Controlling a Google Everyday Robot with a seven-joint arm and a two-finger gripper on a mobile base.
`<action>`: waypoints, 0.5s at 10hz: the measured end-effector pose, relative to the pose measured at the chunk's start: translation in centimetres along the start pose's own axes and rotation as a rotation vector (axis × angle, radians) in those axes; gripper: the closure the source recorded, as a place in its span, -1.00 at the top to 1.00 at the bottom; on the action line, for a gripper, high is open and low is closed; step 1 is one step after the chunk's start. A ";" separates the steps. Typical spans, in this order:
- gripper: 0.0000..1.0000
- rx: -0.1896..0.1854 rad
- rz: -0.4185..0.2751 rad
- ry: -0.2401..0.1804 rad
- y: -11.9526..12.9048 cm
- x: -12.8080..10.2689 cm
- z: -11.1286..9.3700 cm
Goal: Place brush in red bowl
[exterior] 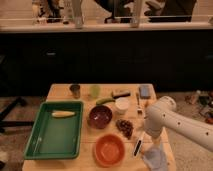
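nothing done yet by my read: my gripper hangs wide and empty, the brush lies on the table just left of it, red bowl further left, unfilled.

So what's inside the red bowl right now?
Nothing visible: the red bowl shows only its bare interior, none of it covered. The brush lies outside, beside it, with the gripper just beyond the brush.
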 end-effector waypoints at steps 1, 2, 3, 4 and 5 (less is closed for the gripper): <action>0.60 -0.004 0.000 -0.001 0.0 0.0 0.1; 0.60 -0.006 0.002 -0.001 0.0 0.0 0.1; 0.60 -0.008 0.003 -0.001 0.0 0.1 0.1; 0.60 -0.010 0.006 -0.001 -0.2 0.2 0.2; 0.60 -0.011 0.009 0.001 -0.4 0.4 0.2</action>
